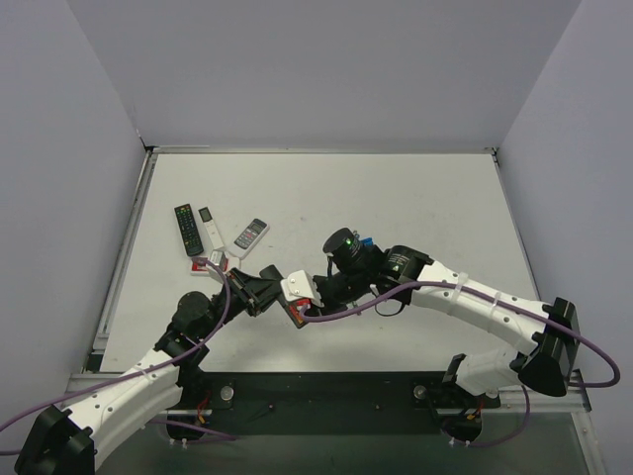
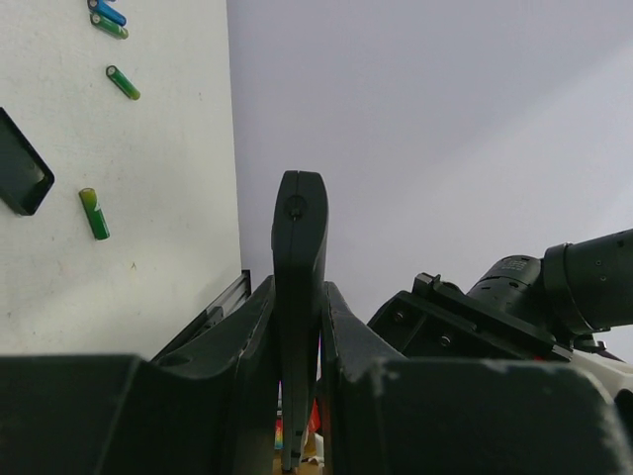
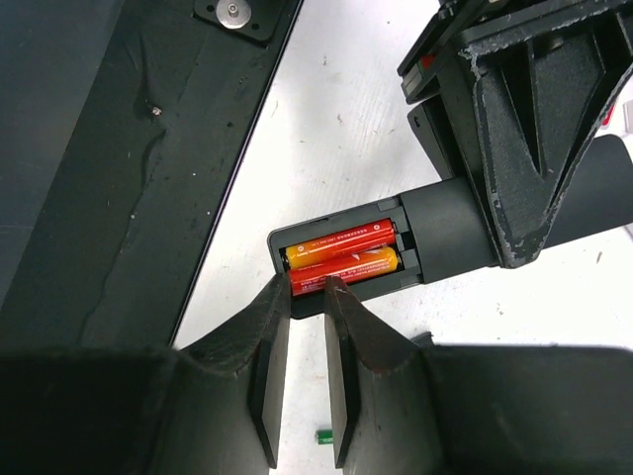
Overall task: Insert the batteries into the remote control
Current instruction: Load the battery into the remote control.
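My left gripper (image 1: 269, 287) is shut on the slim black remote control (image 3: 445, 233) and holds it above the table; in the left wrist view the remote (image 2: 298, 228) stands edge-on between the fingers. Its open compartment holds two orange-red batteries (image 3: 341, 253) side by side. My right gripper (image 3: 307, 289) has its jaws a narrow gap apart with nothing between them, and its tips rest at the lower battery, at the compartment's edge. Loose green batteries (image 2: 94, 213) and a blue one (image 2: 107, 12) lie on the table near the black cover piece (image 2: 22, 178).
A black remote with buttons (image 1: 188, 229), two white remotes (image 1: 251, 234) and a red-and-white object (image 1: 210, 263) lie at the left. The dark base rail (image 3: 119, 148) runs along the table's near edge. A green battery (image 3: 322, 434) lies under my right gripper.
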